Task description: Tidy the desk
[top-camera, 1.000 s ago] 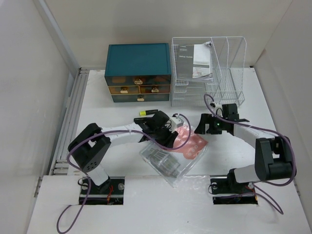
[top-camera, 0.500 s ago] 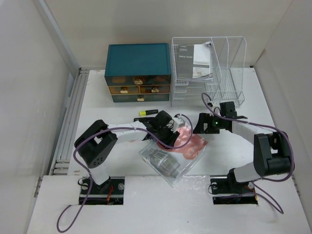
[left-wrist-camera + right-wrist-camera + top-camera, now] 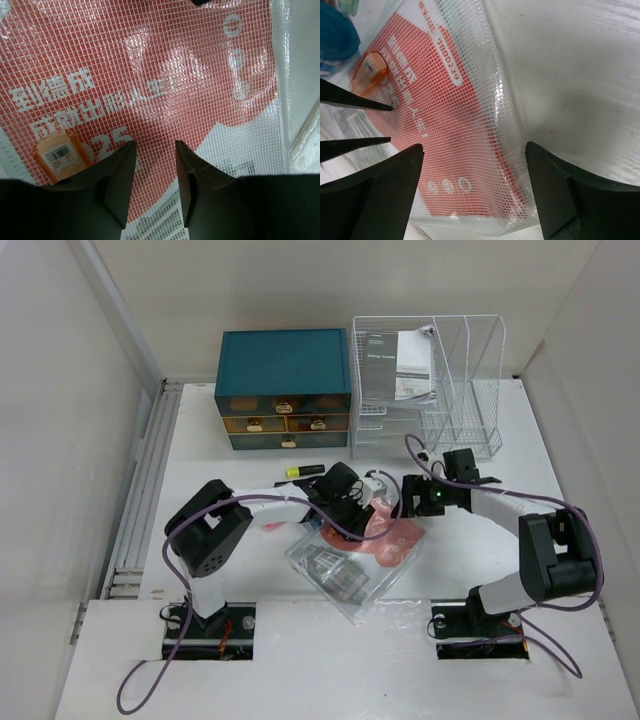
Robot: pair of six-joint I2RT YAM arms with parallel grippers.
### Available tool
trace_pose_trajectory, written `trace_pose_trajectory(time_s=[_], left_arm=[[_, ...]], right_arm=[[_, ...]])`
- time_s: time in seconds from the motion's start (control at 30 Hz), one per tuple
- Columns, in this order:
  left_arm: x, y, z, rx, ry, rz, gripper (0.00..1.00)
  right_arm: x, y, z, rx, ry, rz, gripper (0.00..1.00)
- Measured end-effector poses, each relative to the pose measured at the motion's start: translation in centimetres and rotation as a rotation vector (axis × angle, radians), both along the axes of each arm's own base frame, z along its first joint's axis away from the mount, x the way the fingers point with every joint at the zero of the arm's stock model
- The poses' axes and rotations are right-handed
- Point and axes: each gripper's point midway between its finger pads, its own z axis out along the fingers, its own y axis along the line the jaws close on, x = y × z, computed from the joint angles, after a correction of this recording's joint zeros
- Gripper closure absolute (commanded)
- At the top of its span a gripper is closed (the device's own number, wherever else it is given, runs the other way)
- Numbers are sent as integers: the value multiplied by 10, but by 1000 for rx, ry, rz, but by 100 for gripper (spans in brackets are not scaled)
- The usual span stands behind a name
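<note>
Mesh pouch (image 3: pixel 496 92) w/ red sheet (image 3: pixel 125 65) inside + orange tagged item on top; left jaws narrowly apart, right jaws wide.

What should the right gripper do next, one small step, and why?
Probably ease the right gripper down and shut it on the clear border of the mesh pouch. Its fingers are wide open and straddle that border without gripping it. The left gripper, also open, hovers close over the pouch's red face, so nothing appears to hold the pouch.
</note>
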Motion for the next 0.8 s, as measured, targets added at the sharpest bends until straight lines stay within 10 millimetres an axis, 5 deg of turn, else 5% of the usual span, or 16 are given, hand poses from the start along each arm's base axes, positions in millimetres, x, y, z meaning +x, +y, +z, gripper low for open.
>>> trace_pose_trajectory(time_s=[0.2, 0.33, 0.6, 0.8], left_arm=[[1, -6, -1, -16, 19, -10, 68], [1, -14, -1, -34, 38, -23, 69], [-3, -18, -1, -53, 75, -40, 69], [-3, -19, 0, -57, 79, -40, 61]], right_arm=[[-12, 10, -1, 2, 22, 48, 23], [-14, 9, -4, -17, 24, 59, 40], [-20, 6, -2, -50, 18, 76, 100], [-23, 10, 15, -31, -26, 93, 100]])
